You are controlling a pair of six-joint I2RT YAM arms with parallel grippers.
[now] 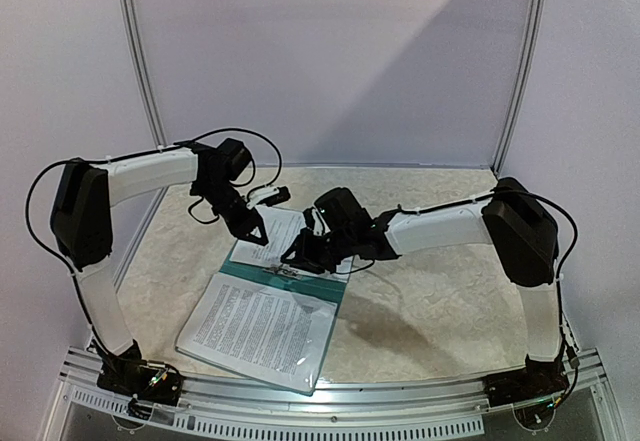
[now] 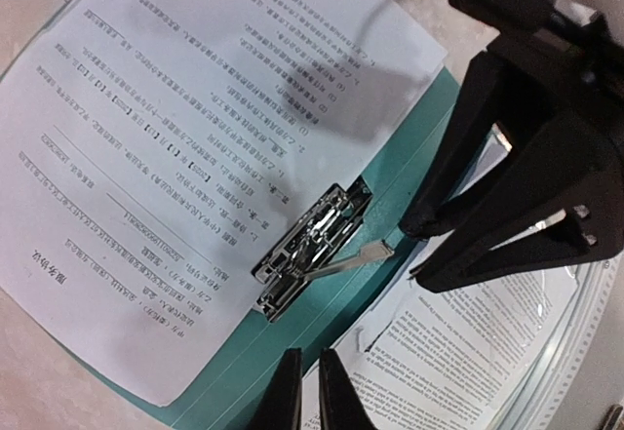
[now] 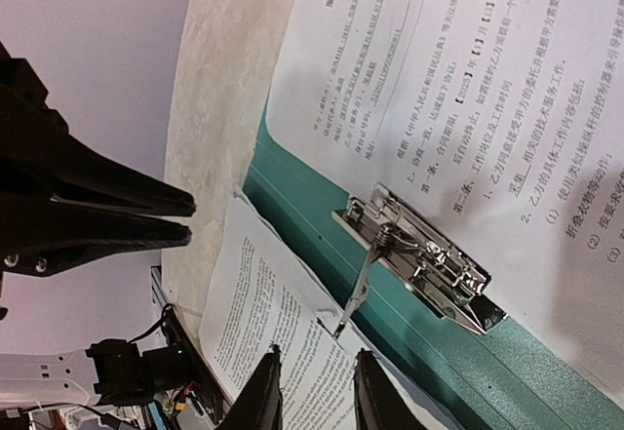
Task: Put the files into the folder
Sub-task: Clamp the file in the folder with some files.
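Finds the folder [image 1: 292, 279] lying open on the counter [image 1: 430, 301], its one silver clip [image 2: 312, 245] midway along the spine, long axis running with the spine. Notes the lever [image 3: 356, 289] raised, pointing off the clip toward the near cover. Counts two lots of files: a far sheet [image 2: 195, 118] tucked under the clip and a near sheet [image 1: 262, 326] loose on the clip's other side; possibly more beneath, edges unclear. Places the right gripper [image 3: 317, 357] just beside the lever tip, fingers partly apart, holding nothing. Places the left gripper [image 2: 309, 357] farther from the clip, fingers all but closed, empty. Judges the right arm nearer.
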